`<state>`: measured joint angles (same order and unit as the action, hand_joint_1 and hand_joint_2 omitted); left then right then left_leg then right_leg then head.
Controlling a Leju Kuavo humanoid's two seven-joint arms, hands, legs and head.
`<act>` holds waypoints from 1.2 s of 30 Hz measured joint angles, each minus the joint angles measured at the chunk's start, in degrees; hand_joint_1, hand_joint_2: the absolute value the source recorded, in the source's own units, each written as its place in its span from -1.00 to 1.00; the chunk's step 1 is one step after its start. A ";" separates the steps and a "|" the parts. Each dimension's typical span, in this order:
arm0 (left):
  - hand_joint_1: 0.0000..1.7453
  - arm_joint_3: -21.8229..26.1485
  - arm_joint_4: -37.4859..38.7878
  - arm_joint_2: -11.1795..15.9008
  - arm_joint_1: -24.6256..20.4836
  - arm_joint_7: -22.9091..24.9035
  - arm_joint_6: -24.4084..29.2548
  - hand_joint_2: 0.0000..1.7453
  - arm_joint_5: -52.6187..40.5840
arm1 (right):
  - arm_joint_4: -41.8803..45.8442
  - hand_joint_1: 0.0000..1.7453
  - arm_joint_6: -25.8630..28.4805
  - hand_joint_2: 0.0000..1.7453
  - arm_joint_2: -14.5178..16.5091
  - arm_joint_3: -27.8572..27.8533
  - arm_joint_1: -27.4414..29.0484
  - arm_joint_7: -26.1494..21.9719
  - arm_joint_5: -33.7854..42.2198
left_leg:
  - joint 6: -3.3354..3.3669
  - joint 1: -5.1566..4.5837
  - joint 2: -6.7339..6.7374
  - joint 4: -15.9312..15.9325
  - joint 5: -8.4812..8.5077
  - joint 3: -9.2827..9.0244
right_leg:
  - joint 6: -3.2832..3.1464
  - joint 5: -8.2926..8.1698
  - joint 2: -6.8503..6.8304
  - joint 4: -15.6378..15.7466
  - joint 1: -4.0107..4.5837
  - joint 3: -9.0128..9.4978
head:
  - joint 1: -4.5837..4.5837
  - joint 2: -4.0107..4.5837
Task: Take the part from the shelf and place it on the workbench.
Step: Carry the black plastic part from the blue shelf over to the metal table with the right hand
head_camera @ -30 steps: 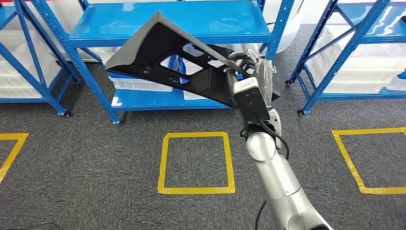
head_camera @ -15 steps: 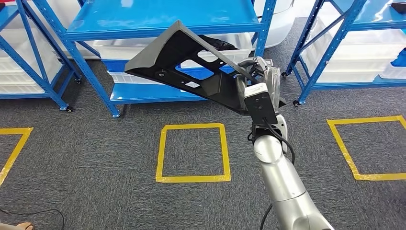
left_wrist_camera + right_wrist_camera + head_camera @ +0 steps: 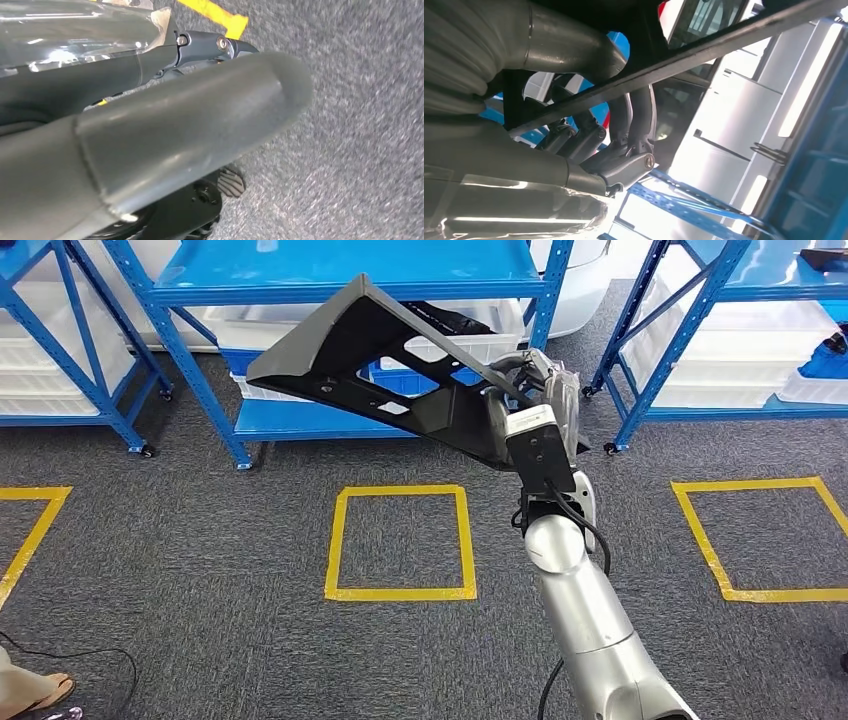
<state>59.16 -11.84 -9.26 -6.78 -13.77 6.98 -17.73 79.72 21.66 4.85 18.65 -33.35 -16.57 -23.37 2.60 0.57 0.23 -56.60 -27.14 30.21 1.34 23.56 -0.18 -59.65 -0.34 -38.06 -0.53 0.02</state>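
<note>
While the right hand (image 3: 535,390) grips the black part (image 3: 390,370), its fingers are mostly hidden.

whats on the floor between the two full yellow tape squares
Nothing but bare grey carpet on the floor; in the head view the silver right arm crosses over that stretch, between the middle square and the right square.

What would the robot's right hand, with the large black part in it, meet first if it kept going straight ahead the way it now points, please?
Probably the blue metal shelf rack ahead: the right hand grips the large black triangular plastic part, whose far tip already overlaps the rack's upper shelf. Depth is unclear, so the gap cannot be judged.
</note>
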 joint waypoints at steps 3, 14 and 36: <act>-1.00 0.01 0.02 -0.03 -0.07 -0.23 -0.17 -1.00 -0.01 | -0.13 1.00 0.22 1.00 -0.08 -0.03 -0.01 -0.63 -0.15 | 0.28 0.04 0.33 0.47 2.04 2.09 | -0.73 6.94 0.10 -8.95 -0.21 -2.37 | -0.37 0.00; -1.00 -0.01 -0.05 -0.14 0.08 -2.32 -0.33 -1.00 -0.44 | -0.28 1.00 1.60 1.00 0.14 -0.02 -0.30 -0.81 -2.24 | -2.52 0.47 0.43 -1.52 6.89 9.06 | -0.18 7.65 0.19 2.44 -0.96 10.30 | -0.02 0.00; -1.00 1.33 -0.05 -0.33 0.24 -2.56 0.80 -1.00 1.59 | -2.27 1.00 0.85 1.00 2.97 0.17 -3.07 -0.79 -2.14 | -0.30 0.39 -0.23 -0.43 2.83 4.15 | -0.11 10.98 0.07 -14.14 -0.50 -0.51 | 0.05 0.00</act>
<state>60.49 -11.89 -9.59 -6.55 -16.33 7.78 -16.14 77.44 22.50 7.82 18.82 -36.42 -17.37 -25.51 2.30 0.96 0.00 -57.03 -24.31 34.36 1.23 34.54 -0.11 -73.79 -0.84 -38.57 -0.48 0.02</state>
